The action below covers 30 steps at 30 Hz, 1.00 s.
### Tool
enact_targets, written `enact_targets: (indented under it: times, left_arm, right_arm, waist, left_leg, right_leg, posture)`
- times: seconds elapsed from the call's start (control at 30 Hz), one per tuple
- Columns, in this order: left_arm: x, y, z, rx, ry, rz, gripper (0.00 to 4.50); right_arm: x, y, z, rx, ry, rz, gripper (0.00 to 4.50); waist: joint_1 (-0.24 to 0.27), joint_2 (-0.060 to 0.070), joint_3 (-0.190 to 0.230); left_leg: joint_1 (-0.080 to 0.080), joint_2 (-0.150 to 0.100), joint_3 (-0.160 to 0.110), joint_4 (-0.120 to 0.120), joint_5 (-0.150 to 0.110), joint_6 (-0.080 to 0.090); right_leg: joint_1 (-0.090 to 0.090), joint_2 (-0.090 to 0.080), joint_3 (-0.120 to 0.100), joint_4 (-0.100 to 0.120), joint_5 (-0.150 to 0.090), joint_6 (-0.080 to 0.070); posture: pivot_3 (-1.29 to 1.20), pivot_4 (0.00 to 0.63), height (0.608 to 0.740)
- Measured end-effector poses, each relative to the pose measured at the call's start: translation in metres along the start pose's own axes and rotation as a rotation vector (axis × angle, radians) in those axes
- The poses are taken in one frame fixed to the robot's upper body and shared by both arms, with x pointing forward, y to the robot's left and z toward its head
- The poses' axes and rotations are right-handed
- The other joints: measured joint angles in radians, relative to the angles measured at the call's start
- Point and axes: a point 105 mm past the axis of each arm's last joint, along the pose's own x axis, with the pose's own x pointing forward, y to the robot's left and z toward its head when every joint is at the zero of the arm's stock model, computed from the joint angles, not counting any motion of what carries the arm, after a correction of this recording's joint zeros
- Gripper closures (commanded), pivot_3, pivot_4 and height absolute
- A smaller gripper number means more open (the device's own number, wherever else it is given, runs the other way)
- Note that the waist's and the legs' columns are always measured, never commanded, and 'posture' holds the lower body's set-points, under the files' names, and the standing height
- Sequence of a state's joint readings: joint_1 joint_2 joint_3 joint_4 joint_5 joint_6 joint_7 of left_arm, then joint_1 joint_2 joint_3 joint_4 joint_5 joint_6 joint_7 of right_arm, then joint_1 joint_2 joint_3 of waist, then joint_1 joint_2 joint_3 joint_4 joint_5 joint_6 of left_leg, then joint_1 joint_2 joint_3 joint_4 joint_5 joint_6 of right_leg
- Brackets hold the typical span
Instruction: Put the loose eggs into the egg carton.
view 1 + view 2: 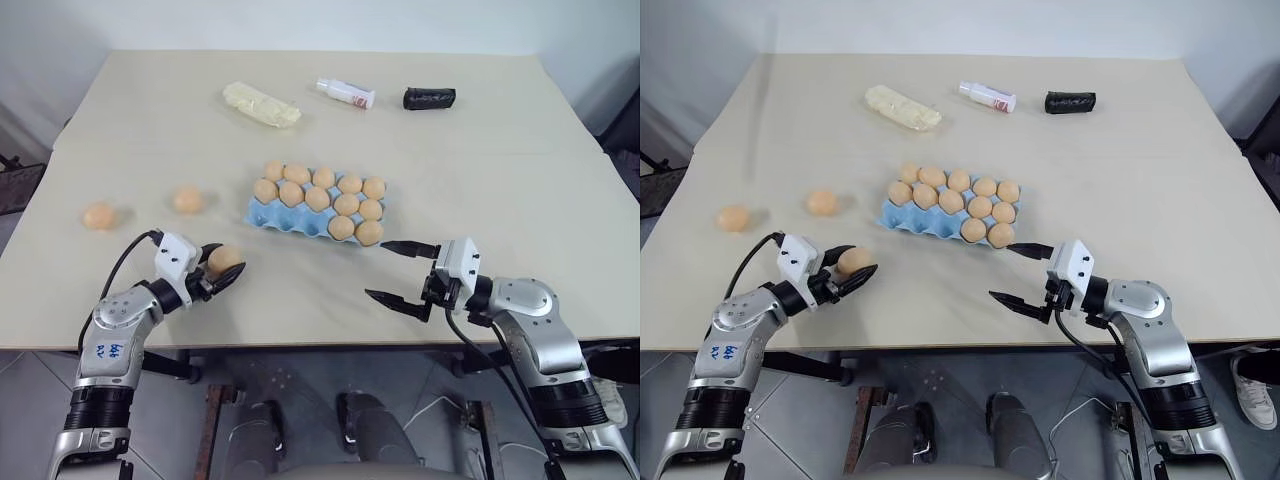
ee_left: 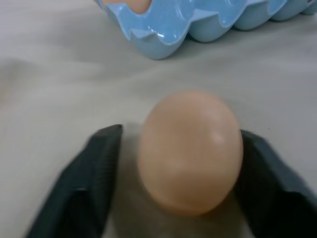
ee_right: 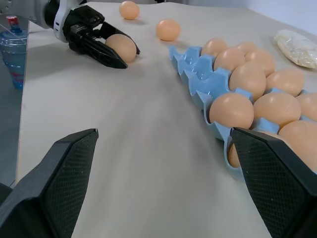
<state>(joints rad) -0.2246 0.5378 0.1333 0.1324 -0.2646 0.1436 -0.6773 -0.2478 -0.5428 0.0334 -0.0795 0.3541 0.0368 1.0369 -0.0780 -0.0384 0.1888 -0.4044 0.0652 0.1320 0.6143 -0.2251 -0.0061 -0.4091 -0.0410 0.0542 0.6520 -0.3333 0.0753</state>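
The light blue egg carton (image 1: 268,213) sits mid-table, most cups filled with tan eggs, the cups at its near left end bare. Two loose eggs (image 1: 188,199) (image 1: 100,215) lie on the table to its left. A third loose egg (image 2: 190,151) is up above the table nearer me, between the fingers of my left gripper (image 1: 222,266). One finger (image 2: 270,183) touches it and the other finger (image 2: 84,183) stands a narrow gap off. My right gripper (image 1: 375,268) hangs wide open and empty just off the carton's near right corner.
Along the far side lie a pale yellow lumpy bundle (image 1: 261,104), a small white bottle (image 1: 346,93) and a black pouch (image 1: 429,98). The table's front edge (image 1: 300,345) runs just under both grippers. A blue water bottle (image 3: 12,49) stands beyond the table's left side.
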Motion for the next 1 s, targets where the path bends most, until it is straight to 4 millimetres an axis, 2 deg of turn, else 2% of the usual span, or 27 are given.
enact_targets:
  times: [0.1, 0.2, 0.3, 0.37, 0.47, 0.53, 0.73, 1.0]
  left_arm:
    - [0.003, -0.003, 0.003, 0.005, -0.022, -0.013, 2.86]
    - [0.005, -0.006, 0.007, 0.009, -0.038, -0.034, 2.91]
    - [0.015, -0.012, 0.022, 0.019, -0.091, -0.081, 2.91]
    - [0.032, -0.021, 0.039, 0.034, -0.143, -0.134, 2.91]
    - [0.065, -0.046, 0.08, 0.086, -0.25, -0.262, 2.91]
    - [0.079, -0.055, 0.093, 0.11, -0.28, -0.306, 2.91]
    - [0.106, -0.065, 0.08, 0.075, -0.235, -0.346, 2.91]
    - [0.119, -0.074, 0.074, 0.054, -0.244, -0.377, 2.91]
  right_arm:
    - [0.0, 0.0, -0.001, 0.002, 0.001, -0.009, 0.0]
    - [-0.002, 0.002, -0.003, 0.012, 0.007, -0.019, 0.0]
    - [-0.002, 0.002, -0.004, 0.013, 0.008, -0.029, 0.0]
    - [-0.004, 0.001, -0.005, 0.014, 0.013, -0.043, 0.0]
    - [-0.002, -0.001, -0.002, 0.003, 0.006, -0.047, 0.0]
    - [-0.001, -0.002, 0.0, -0.003, 0.003, -0.054, 0.0]
    - [-0.001, -0.003, 0.0, -0.012, 0.005, -0.087, 0.0]
    - [-0.002, 0.001, 0.002, -0.007, -0.004, -0.131, 0.0]
  waist:
    - [0.001, 0.0, 0.0]
    - [0.002, 0.0, 0.0]
    - [0.007, 0.0, 0.0]
    - [0.015, 0.0, 0.0]
    - [0.034, 0.0, 0.0]
    - [0.037, 0.0, 0.0]
    - [0.025, 0.0, 0.0]
    - [0.028, 0.0, 0.0]
  left_leg:
    - [0.0, 0.0, 0.0, 0.0, 0.0, 0.0]
    - [0.0, 0.0, 0.0, 0.0, 0.0, 0.0]
    - [0.0, 0.0, 0.0, 0.002, 0.0, 0.0]
    - [0.0, -0.001, 0.0, 0.002, 0.0, -0.001]
    - [-0.001, -0.001, 0.0, 0.007, -0.001, 0.0]
    - [0.0, -0.001, 0.003, 0.008, -0.002, 0.002]
    - [-0.001, 0.0, 0.007, 0.01, -0.001, 0.006]
    - [-0.001, 0.0, 0.008, 0.013, -0.003, 0.008]
  right_leg:
    - [0.0, 0.0, 0.0, 0.0, 0.0, 0.0]
    - [0.0, 0.0, 0.0, 0.0, 0.0, 0.0]
    - [0.0, 0.0, 0.0, 0.001, 0.001, 0.001]
    - [0.0, 0.0, 0.0, 0.001, 0.001, 0.003]
    - [0.002, 0.001, 0.0, 0.001, 0.003, 0.004]
    - [0.002, 0.001, 0.0, 0.0, 0.004, 0.006]
    - [0.0, 0.002, 0.002, 0.0, 0.004, 0.007]
    - [0.0, 0.002, 0.002, 0.0, 0.005, 0.008]
  posture:
    - [0.0, 0.15, 0.74]
    - [0.0, 0.15, 0.74]
    - [0.0, 0.15, 0.74]
    - [0.0, 0.15, 0.74]
    - [0.0, 0.15, 0.74]
    - [0.0, 0.15, 0.74]
    - [0.0, 0.15, 0.74]
    - [0.0, 0.15, 0.74]
